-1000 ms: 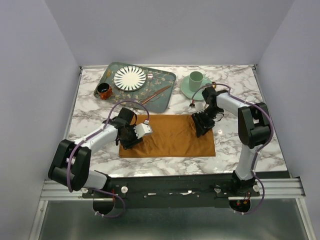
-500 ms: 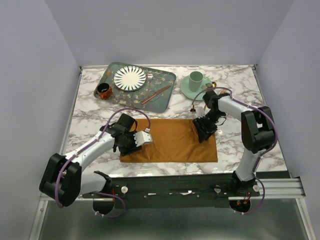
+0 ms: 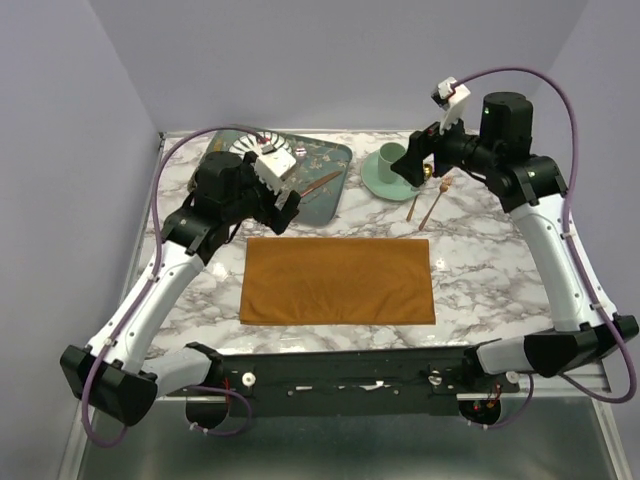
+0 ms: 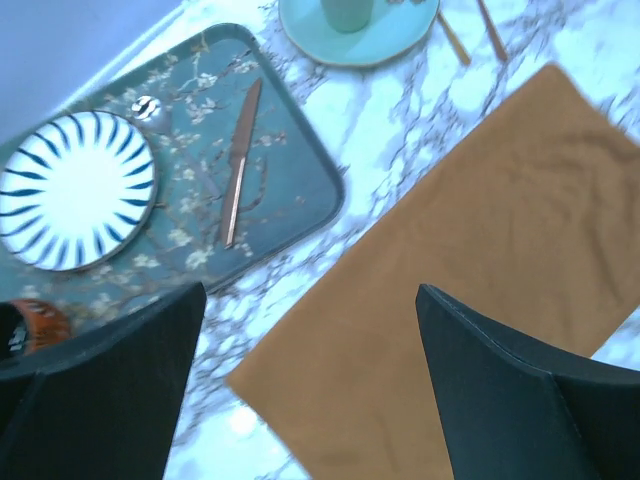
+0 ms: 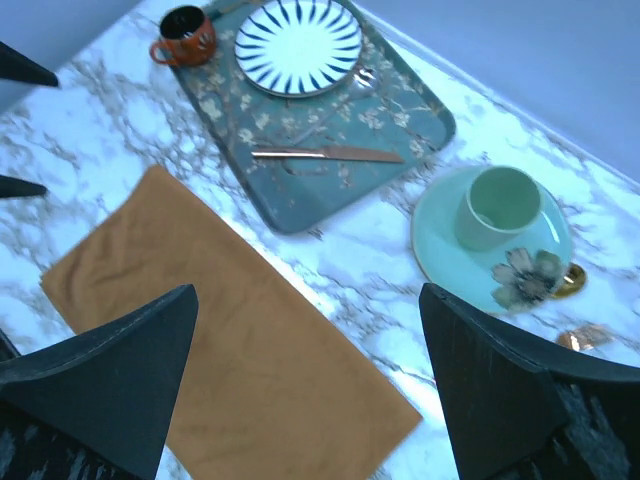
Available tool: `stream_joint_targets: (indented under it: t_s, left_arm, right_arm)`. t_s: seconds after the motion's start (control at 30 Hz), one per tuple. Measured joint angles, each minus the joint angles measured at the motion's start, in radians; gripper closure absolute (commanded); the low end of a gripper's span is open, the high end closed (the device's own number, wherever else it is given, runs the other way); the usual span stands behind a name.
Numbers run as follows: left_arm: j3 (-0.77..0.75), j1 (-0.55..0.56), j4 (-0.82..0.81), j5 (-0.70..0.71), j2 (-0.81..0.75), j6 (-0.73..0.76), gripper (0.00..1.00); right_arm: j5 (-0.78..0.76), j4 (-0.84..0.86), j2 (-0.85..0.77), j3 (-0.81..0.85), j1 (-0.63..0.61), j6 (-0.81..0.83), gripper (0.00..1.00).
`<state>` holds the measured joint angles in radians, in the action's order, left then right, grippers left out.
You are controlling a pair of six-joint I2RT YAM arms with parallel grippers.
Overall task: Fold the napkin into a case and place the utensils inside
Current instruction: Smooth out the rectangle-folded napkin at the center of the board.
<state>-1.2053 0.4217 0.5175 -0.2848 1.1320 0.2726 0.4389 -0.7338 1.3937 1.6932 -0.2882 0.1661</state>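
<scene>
Napkin (image 3: 338, 280): laid flat, long axis L-R, nearward of both claws.
L claw (image 3: 283, 207): released, held high by far-L corner; nearer.
R claw (image 3: 408, 170): released, held over saucer (image 3: 372, 178).

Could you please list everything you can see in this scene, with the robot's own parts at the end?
napkin: one, rust-orange, flat on the near middle of the table
tray: one, green with a blossom pattern, far left
plate: one, white with dark blue stripes, on the tray
knife: one, copper, on the tray beside the plate
mug: one, orange-red, at the tray's left corner
saucer: one, mint green, right of the tray
cup: one, mint green, on the saucer
utensils: two more, gold, on the table by the saucer
table: one, white-grey marble
left gripper: black, open, empty
right gripper: black, open, empty
</scene>
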Motion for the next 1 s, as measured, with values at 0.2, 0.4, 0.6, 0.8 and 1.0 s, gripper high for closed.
stream_joint_targets:
  t_s: [0.2, 0.4, 0.6, 0.8, 1.0]
  left_arm:
    - [-0.109, -0.035, -0.097, -0.168, 0.285, -0.304, 0.01]
    - [0.204, -0.111, -0.401, -0.36, 0.393, -0.686, 0.01]
    - [0.328, -0.105, -0.734, -0.408, 0.477, -0.934, 0.01]
    - [0.37, -0.105, -0.969, -0.432, 0.614, -1.085, 0.01]
    - [0.37, -0.109, -1.074, -0.448, 0.719, -1.149, 0.01]
  right_arm:
    - [0.207, 0.122, 0.218, -0.029, 0.0, -0.156, 0.0]
    - [0.438, 0.249, 0.422, -0.335, -0.007, -0.394, 0.0]
    - [0.567, 0.414, 0.473, -0.431, -0.031, -0.546, 0.0]
    - [0.635, 0.557, 0.592, -0.425, -0.038, -0.636, 0.0]
    - [0.662, 0.619, 0.713, -0.414, -0.039, -0.69, 0.0]
